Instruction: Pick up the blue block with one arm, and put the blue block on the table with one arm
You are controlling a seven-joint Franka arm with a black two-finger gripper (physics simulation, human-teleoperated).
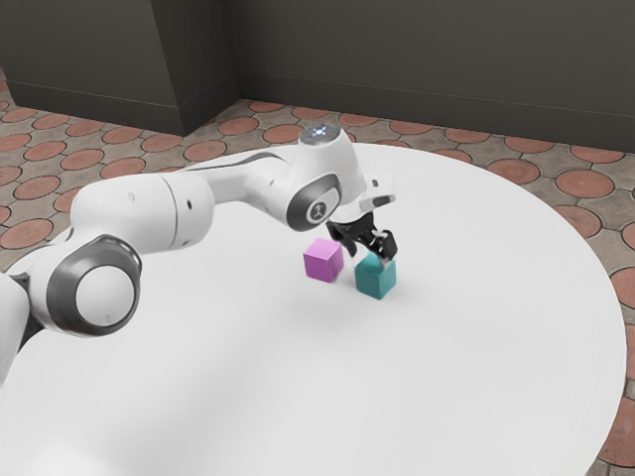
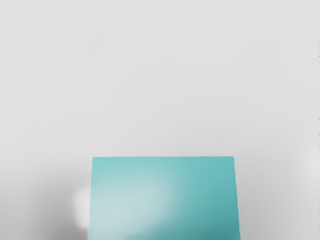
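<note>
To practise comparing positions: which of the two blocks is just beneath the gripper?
The teal block, close beneath the gripper; the magenta block stands apart, toward the exterior view's left.

Blue blk (image 1: 373,281), teal-ish w/ flat, plain faces, sits upright on the rnd white tbl (image 1: 486,347), approx. 1 o'clock from ctr, ext. view.

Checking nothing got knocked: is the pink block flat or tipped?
Flat: the exterior view shows the pink block sitting level on the white table, a gap between it and the teal block.
</note>
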